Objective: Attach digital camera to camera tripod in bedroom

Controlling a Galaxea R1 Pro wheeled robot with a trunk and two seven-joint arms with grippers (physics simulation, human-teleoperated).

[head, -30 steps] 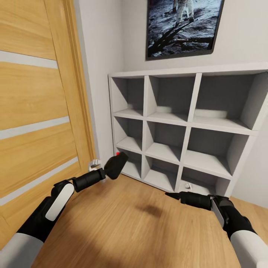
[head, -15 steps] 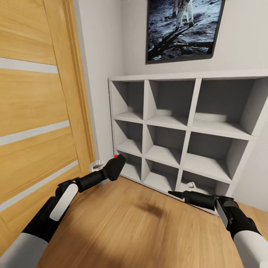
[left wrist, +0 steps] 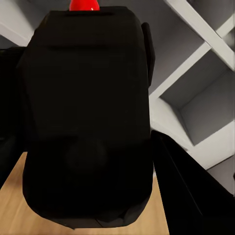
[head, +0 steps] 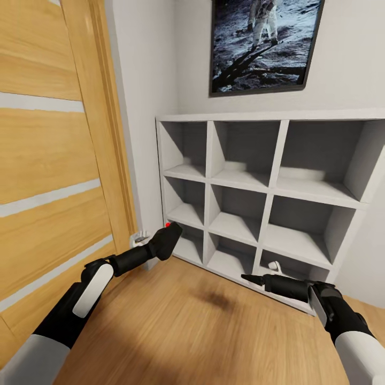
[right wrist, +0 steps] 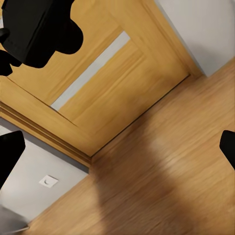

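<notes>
Left gripper [head: 163, 245] clamps digital camera [head: 167, 239] (red button up).

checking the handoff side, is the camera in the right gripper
No: in the head view the digital camera with its red button sits in the left gripper, while the right gripper holds nothing.

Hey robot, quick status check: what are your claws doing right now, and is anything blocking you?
Left claw shut on digital camera, red button up. Right claw empty; open or shut unclear. Grey cube shelf and wooden door close ahead.
</notes>
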